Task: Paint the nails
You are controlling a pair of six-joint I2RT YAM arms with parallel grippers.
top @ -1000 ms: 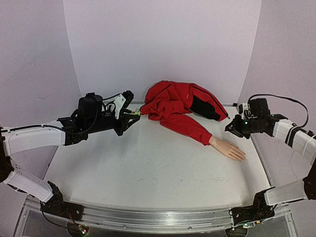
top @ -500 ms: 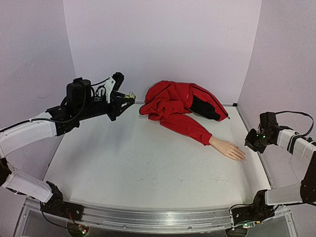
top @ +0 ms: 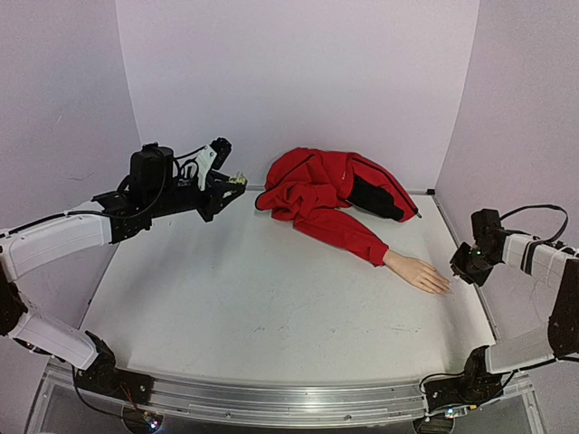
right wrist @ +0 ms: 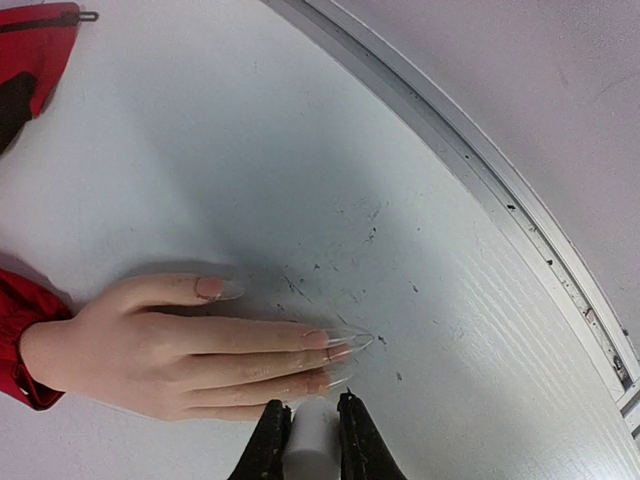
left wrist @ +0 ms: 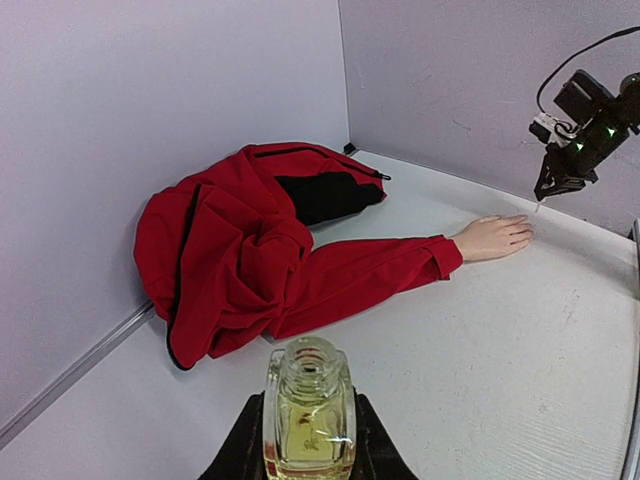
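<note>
Right wrist view, nearest first: my right gripper sits at the bottom edge, its two dark fingers closed tight on a small white cylinder. I take this to be the handle of the polish brush, and its tip is hidden from me. Just beyond it lies the mannequin hand, pale, palm down on the white table, its digits pointing right. The nails are long, clear, pointed tips at the finger ends, almost directly under my grip; the thumb nail looks pinkish. Behind the wrist a red sleeve begins, and farther off a metal rail runs along the table edge. I judge the nails to be thin, hard, glossy and slippery, probably glued on, so they call for a feather-light stroke from base to tip, not a hold. The hand itself looks light and loose on the table and could slide if pushed, so any steadying belongs on the knuckles or wrist. Left wrist view: my left gripper clamps an open, clear yellowish bottle upright, well apart from the hand. The crumpled red jacket lies between them, against the back wall.
</note>
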